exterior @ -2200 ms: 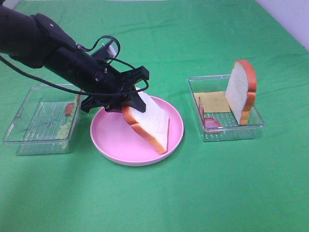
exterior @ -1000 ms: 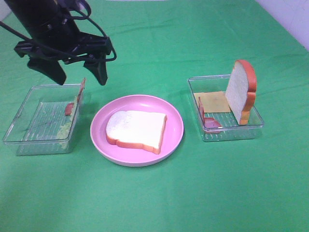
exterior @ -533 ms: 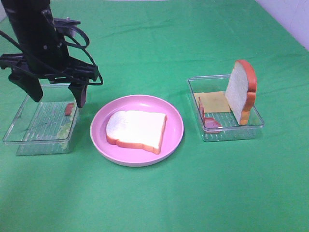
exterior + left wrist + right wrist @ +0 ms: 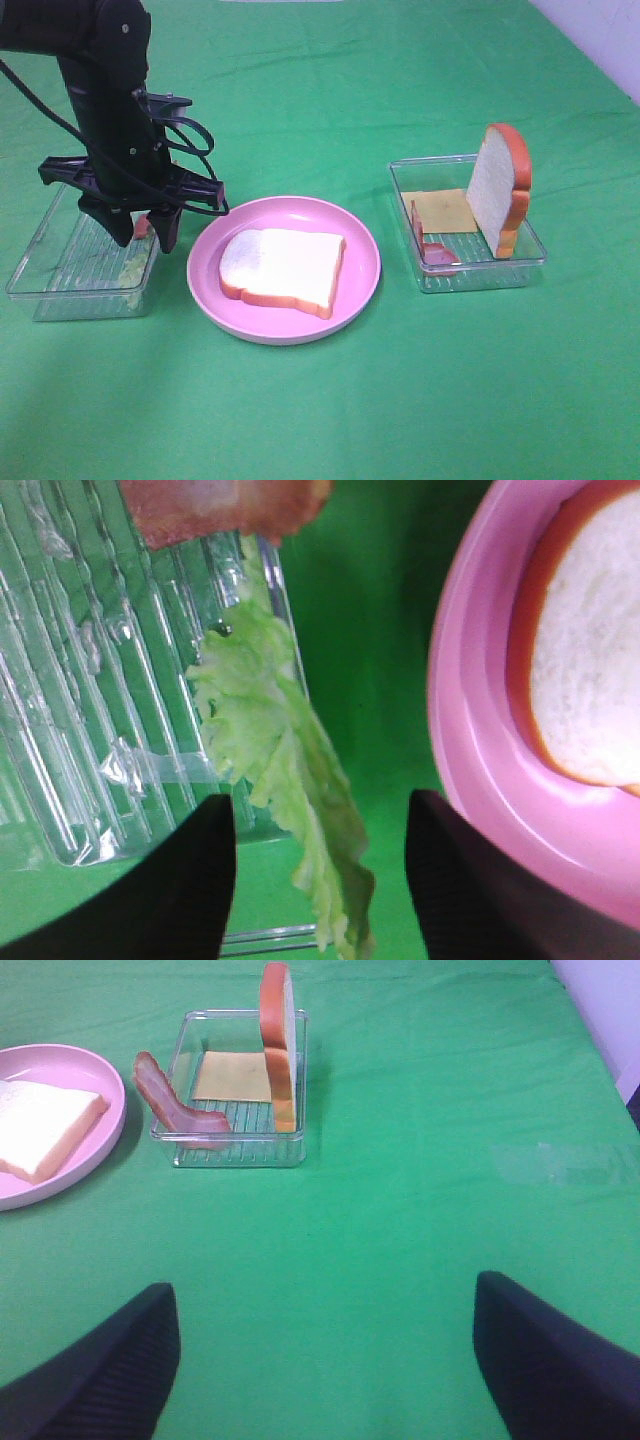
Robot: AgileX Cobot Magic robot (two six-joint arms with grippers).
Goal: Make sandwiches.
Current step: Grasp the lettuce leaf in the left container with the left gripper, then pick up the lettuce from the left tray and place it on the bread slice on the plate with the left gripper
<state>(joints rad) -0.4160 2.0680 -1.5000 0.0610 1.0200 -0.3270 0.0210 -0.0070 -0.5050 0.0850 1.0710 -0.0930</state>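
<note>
One white bread slice (image 4: pixel 283 265) with an orange-brown crust lies flat on the pink plate (image 4: pixel 365 245). My left gripper (image 4: pixel 142 232) hangs low over the right wall of the left clear tray (image 4: pixel 60 270). In the left wrist view its fingers (image 4: pixel 185 880) stand either side of the pale green lettuce leaf (image 4: pixel 270 770), apart from it, so the left gripper (image 4: pixel 320 880) is open. A bacon strip (image 4: pixel 220 505) lies just beyond the leaf. My right gripper (image 4: pixel 325 1360) is open over bare green cloth, holding nothing.
The right clear tray (image 4: pixel 440 160) holds an upright bread slice (image 4: pixel 500 190), a yellow cheese square (image 4: pixel 445 210) and bacon (image 4: pixel 432 248). The right wrist view shows the same tray (image 4: pixel 235 1160) ahead, with the plate (image 4: pixel 100 1130) beside it. Green cloth covers the table.
The left arm left the bread on the plate and swung over to the left tray. It has come down at the tray's right wall, and its jaws have narrowed around the lettuce.
</note>
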